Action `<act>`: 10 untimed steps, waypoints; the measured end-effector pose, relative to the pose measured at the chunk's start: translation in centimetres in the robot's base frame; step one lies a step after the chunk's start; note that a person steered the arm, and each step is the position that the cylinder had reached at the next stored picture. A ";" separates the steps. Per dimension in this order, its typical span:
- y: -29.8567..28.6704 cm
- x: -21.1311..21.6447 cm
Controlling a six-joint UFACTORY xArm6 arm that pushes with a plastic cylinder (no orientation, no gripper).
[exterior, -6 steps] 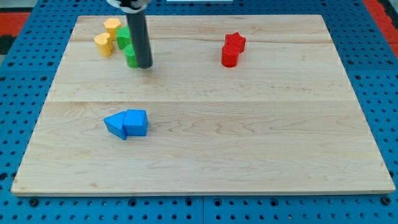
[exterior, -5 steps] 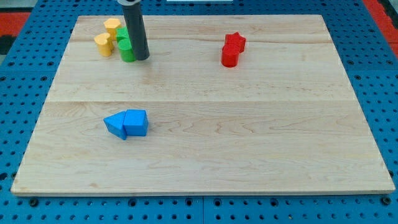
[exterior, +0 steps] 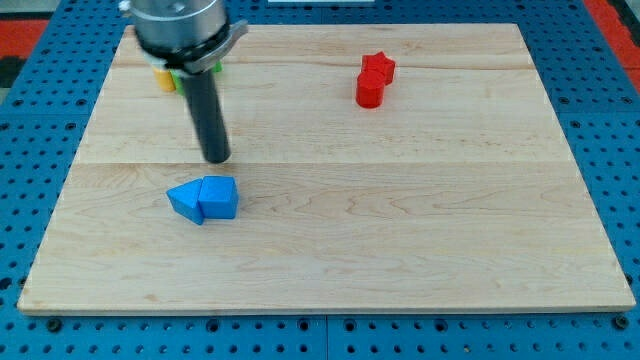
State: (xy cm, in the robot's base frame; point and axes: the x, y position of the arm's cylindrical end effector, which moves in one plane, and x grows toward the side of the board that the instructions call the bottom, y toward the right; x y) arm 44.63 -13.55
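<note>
Just above the blue blocks [exterior: 205,198]: my tip [exterior: 217,158] resting on bare tabletop [exterior: 400,200], touching nothing (no hand fitted, nothing held).

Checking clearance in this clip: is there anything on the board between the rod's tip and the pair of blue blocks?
Nothing visible. My tip rests on bare wood just toward the view's top from the blue blocks, apart from them. The yellow blocks and red blocks lie elsewhere.

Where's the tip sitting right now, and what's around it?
My tip on bare board, touching nothing. Nearest: two blue blocks, just toward the view's bottom. Yellow blocks mostly hidden behind the arm. Red blocks just right of the view's middle.
</note>
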 end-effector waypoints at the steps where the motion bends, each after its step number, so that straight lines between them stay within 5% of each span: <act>1: -4.2 2.7; 2: -7.7 5.3; 3: -1.4 9.3; 5: 3.0 3.1; 6: 10.5 4.0; 8: 8.7 8.3; 10: 11.8 -2.2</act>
State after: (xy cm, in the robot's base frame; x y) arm 42.45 -1.77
